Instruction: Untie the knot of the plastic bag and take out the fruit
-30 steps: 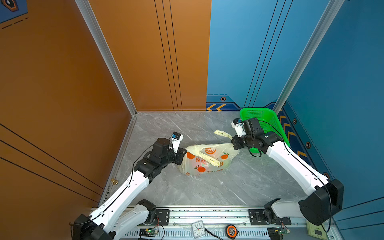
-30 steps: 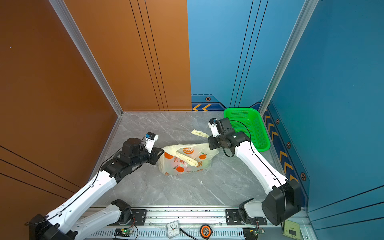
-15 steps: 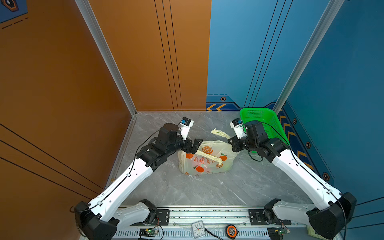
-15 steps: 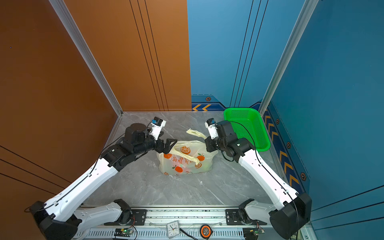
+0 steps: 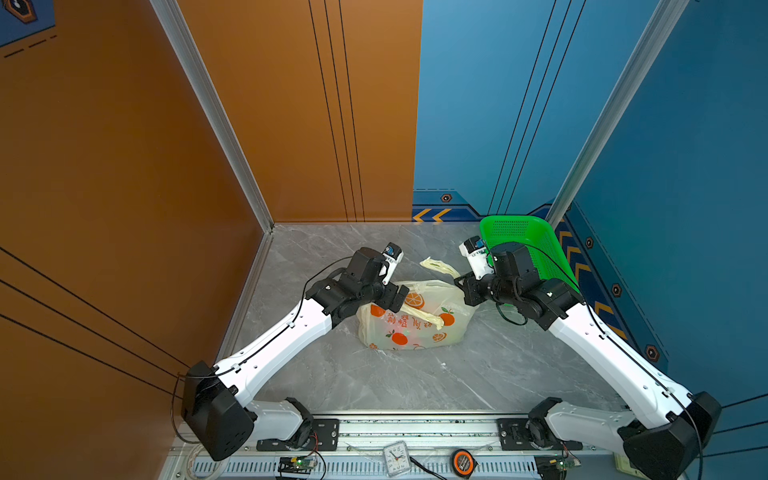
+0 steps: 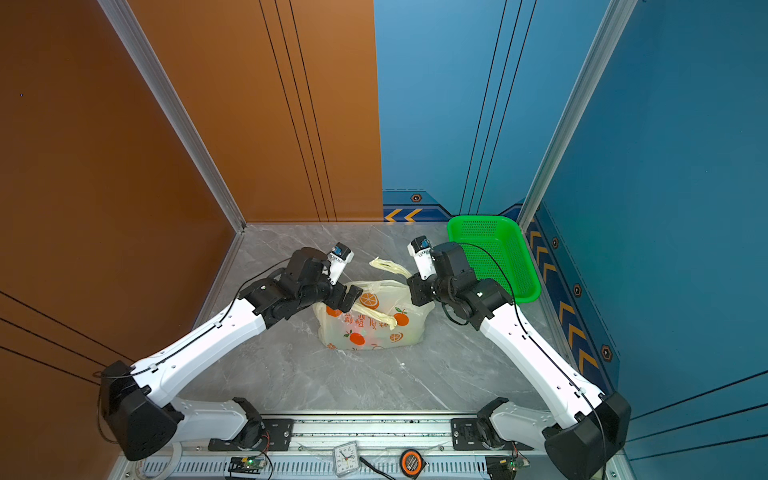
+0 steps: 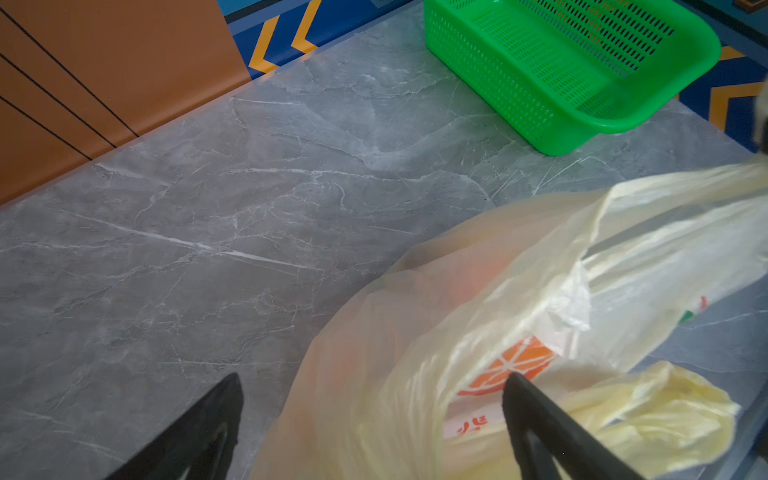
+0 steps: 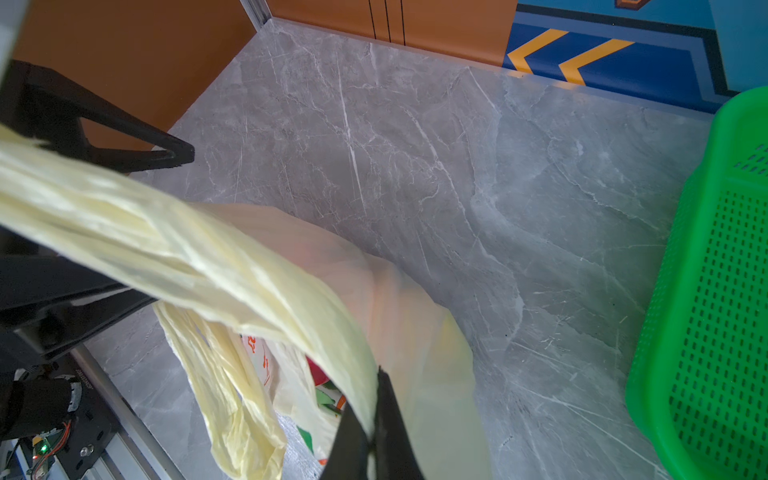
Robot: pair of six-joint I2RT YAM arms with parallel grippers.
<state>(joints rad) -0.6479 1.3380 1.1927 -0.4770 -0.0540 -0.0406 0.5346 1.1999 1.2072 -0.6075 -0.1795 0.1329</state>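
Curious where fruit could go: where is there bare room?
Bare marble lies between the plastic bag and the front rail, and behind it toward the orange wall. Crowded where left pincer and right pincer flank it.

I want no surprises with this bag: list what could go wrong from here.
1. The right end effector is shut on one strap while the left end effector is open, holding nothing; a pull may drag the whole bag along.
2. The thin strap could tear at that pinch.
3. The left jaws straddle the bag's wall; closing might grab film, not the loose strap.
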